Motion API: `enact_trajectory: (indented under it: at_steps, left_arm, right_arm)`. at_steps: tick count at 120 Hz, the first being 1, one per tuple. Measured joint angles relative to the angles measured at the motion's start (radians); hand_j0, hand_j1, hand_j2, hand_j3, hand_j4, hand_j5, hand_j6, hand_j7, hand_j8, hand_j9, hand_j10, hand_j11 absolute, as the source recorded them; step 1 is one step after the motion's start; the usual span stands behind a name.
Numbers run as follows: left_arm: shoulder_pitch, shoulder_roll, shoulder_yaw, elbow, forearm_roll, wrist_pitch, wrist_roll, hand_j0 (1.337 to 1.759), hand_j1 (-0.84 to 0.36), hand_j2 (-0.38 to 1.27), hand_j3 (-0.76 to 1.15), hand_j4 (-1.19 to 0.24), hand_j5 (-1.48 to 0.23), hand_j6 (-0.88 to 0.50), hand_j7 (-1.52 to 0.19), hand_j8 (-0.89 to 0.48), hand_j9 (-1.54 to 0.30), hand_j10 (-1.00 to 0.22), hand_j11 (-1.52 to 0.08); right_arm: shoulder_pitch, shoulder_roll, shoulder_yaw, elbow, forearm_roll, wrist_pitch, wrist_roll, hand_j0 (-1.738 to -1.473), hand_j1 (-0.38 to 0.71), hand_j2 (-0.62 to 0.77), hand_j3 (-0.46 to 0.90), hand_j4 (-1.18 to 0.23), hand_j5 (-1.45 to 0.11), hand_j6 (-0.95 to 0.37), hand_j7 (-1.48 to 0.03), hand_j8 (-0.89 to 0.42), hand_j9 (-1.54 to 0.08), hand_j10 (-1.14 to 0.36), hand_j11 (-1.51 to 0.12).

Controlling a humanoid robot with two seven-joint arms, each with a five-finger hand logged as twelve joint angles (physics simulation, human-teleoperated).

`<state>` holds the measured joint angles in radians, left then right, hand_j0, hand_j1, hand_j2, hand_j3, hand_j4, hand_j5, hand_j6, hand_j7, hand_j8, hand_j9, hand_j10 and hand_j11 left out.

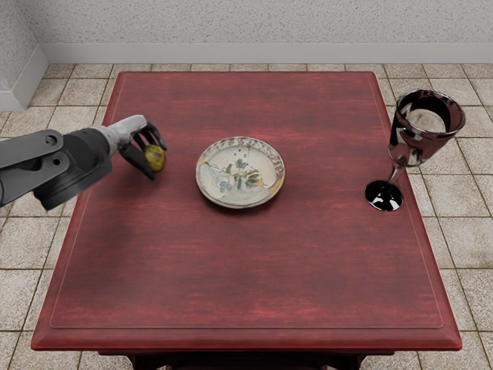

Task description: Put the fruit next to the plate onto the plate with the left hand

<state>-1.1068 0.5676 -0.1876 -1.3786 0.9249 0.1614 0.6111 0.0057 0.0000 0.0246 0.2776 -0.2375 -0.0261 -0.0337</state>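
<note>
Fruit (155,158): at nine o'clock from plate (240,203), short of its rim, left hand (141,146) fingers curled around it. Handling: carry level toward three o'clock and release low over the centre.
</note>
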Motion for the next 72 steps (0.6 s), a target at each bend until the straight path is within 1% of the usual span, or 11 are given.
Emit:
enact_trajectory:
  at_steps: [6, 14, 23, 33, 34, 36, 42, 44, 45, 49, 72]
  left_arm:
    - [-0.015, -0.003, -0.001, 0.001, -0.032, -0.002, 0.0, 1.657, -0.29, 0.37, -0.01, -0.64, -0.84, -0.47, -0.84, -0.48, -0.83, -0.63, -0.84]
    - [-0.033, -0.006, -0.003, 0.002, -0.059, -0.003, 0.0, 1.657, -0.29, 0.39, -0.01, -0.63, -0.84, -0.47, -0.84, -0.47, -0.84, -0.63, -0.84]
    - [-0.054, -0.013, -0.004, 0.002, -0.074, -0.003, 0.0, 1.657, -0.3, 0.41, -0.01, -0.63, -0.84, -0.46, -0.84, -0.47, -0.84, -0.64, -0.84]
    - [-0.076, -0.032, -0.005, 0.002, -0.082, -0.004, 0.0, 1.657, -0.3, 0.38, 0.0, -0.63, -0.85, -0.44, -0.84, -0.47, -0.84, -0.63, -0.84]
    - [-0.08, -0.037, -0.005, 0.003, -0.082, -0.003, 0.0, 1.657, -0.31, 0.4, 0.0, -0.63, -0.85, -0.44, -0.84, -0.47, -0.83, -0.64, -0.84]
    - [-0.083, -0.046, -0.005, 0.002, -0.084, -0.003, -0.001, 1.657, -0.31, 0.38, 0.0, -0.65, -0.85, -0.44, -0.84, -0.45, -0.84, -0.63, -0.84]
    - [-0.093, -0.065, -0.005, 0.005, -0.085, -0.003, 0.0, 1.657, -0.31, 0.39, 0.0, -0.65, -0.85, -0.45, -0.84, -0.48, -0.84, -0.63, -0.84]
    - [-0.097, -0.075, -0.005, 0.007, -0.085, -0.003, 0.0, 1.657, -0.31, 0.42, 0.0, -0.65, -0.85, -0.45, -0.84, -0.47, -0.84, -0.64, -0.84]
    - [-0.099, -0.078, -0.005, 0.007, -0.085, -0.004, 0.0, 1.657, -0.31, 0.38, 0.0, -0.65, -0.85, -0.45, -0.84, -0.47, -0.83, -0.64, -0.83]
    - [-0.104, -0.091, -0.005, 0.011, -0.085, -0.004, 0.0, 1.657, -0.31, 0.41, 0.0, -0.65, -0.84, -0.45, -0.84, -0.48, -0.84, -0.64, -0.84]
    - [-0.106, -0.195, -0.001, 0.018, -0.088, -0.004, 0.0, 1.658, -0.32, 0.44, 0.0, -0.64, -0.85, -0.45, -0.84, -0.47, -0.83, -0.64, -0.83]
  right_arm:
    - [0.0, 0.0, 0.0, 0.0, 0.0, 0.0, 0.0, -1.658, -0.35, 0.0, 0.0, 0.0, 0.0, 0.0, 0.0, 0.0, 0.0, 0.0, 0.0]
    - [0.0, 0.0, 0.0, 0.0, 0.0, 0.0, 0.0, -1.658, -0.35, 0.0, 0.0, 0.0, 0.0, 0.0, 0.0, 0.0, 0.0, 0.0, 0.0]
    - [0.0, 0.0, 0.0, 0.0, 0.0, 0.0, 0.0, -1.658, -0.35, 0.0, 0.0, 0.0, 0.0, 0.0, 0.0, 0.0, 0.0, 0.0, 0.0]
    - [0.0, 0.0, 0.0, 0.0, 0.0, 0.0, 0.0, -1.658, -0.35, 0.0, 0.0, 0.0, 0.0, 0.0, 0.0, 0.0, 0.0, 0.0, 0.0]
    - [0.0, 0.0, 0.0, 0.0, 0.0, 0.0, 0.0, -1.658, -0.35, 0.0, 0.0, 0.0, 0.0, 0.0, 0.0, 0.0, 0.0, 0.0, 0.0]
    - [0.0, 0.0, 0.0, 0.0, 0.0, 0.0, 0.0, -1.658, -0.35, 0.0, 0.0, 0.0, 0.0, 0.0, 0.0, 0.0, 0.0, 0.0, 0.0]
    - [0.0, 0.0, 0.0, 0.0, 0.0, 0.0, 0.0, -1.658, -0.35, 0.0, 0.0, 0.0, 0.0, 0.0, 0.0, 0.0, 0.0, 0.0, 0.0]
    - [0.0, 0.0, 0.0, 0.0, 0.0, 0.0, 0.0, -1.658, -0.35, 0.0, 0.0, 0.0, 0.0, 0.0, 0.0, 0.0, 0.0, 0.0, 0.0]
    - [0.0, 0.0, 0.0, 0.0, 0.0, 0.0, 0.0, -1.658, -0.35, 0.0, 0.0, 0.0, 0.0, 0.0, 0.0, 0.0, 0.0, 0.0, 0.0]
    - [0.0, 0.0, 0.0, 0.0, 0.0, 0.0, 0.0, -1.658, -0.35, 0.0, 0.0, 0.0, 0.0, 0.0, 0.0, 0.0, 0.0, 0.0, 0.0]
    - [0.0, 0.0, 0.0, 0.0, 0.0, 0.0, 0.0, -1.658, -0.35, 0.0, 0.0, 0.0, 0.0, 0.0, 0.0, 0.0, 0.0, 0.0, 0.0]
